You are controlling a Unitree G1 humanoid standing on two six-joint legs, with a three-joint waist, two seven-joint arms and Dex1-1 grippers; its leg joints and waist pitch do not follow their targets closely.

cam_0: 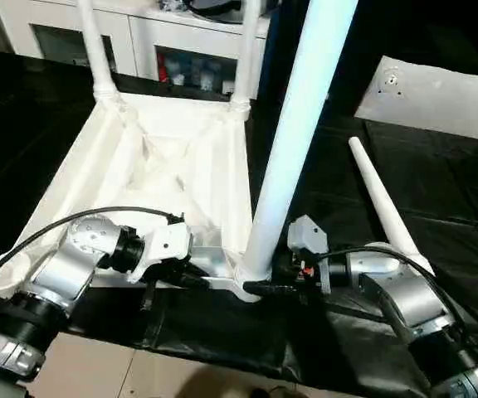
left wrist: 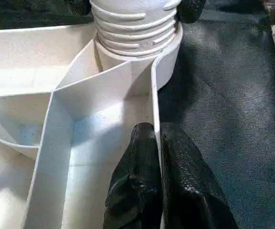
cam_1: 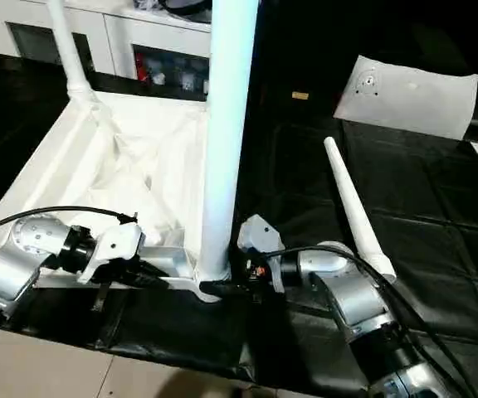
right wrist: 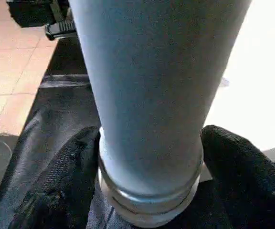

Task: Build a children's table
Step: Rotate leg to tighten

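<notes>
Two right fingers [right wrist: 56, 191] flanking the upright leg [cam_0: 293, 133] base, left fingers [left wrist: 142, 186] clenched on the tabletop rim [left wrist: 153, 95]

One tabletop [cam_0: 181, 166], upside down. Legs: four total. Three stand in corner sockets: two at the far end, approx. 11 o'clock [cam_0: 96, 50] and 12 o'clock [cam_0: 246, 50], and one at the near corner [cam_0: 293, 133]. One loose leg [cam_0: 380, 199] lies at 3 o'clock. One whitish bag [cam_0: 430, 95] at 1 o'clock. One black sheet [cam_0: 438, 182] under it all, poss. more than one piece, seams hard to read. Two grippers: left [cam_0: 191, 278], right [cam_0: 264, 288]. Two cables [cam_0: 73, 220], one per arm.
</notes>
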